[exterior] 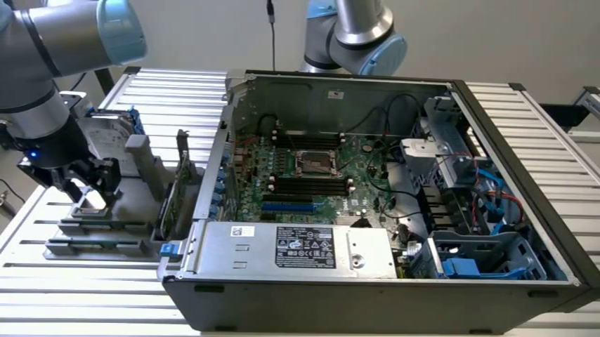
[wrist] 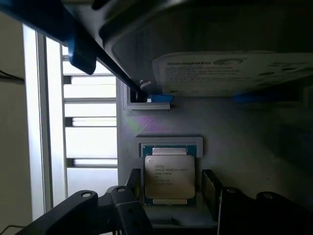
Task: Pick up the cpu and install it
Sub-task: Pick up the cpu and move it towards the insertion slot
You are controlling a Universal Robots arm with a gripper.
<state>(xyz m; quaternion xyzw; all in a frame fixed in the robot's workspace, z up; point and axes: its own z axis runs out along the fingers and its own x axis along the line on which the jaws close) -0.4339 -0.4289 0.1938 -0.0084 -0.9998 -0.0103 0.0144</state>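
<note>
The cpu, a small square chip with a shiny metal top, lies flat in a recess of a grey holder block. In the exterior view the cpu sits on that holder at the far left, outside the computer case. My gripper hangs straight over it, open. In the wrist view the gripper straddles the chip, one dark finger on one side and the other finger on the opposite side, each with a small gap to the chip. The empty cpu socket shows in the middle of the motherboard.
A silver hard drive with blue side rails stands just behind the cpu holder, close to the gripper. The open computer case fills the exterior view's right, with cables and drive cages along its side. A second arm stands behind the case.
</note>
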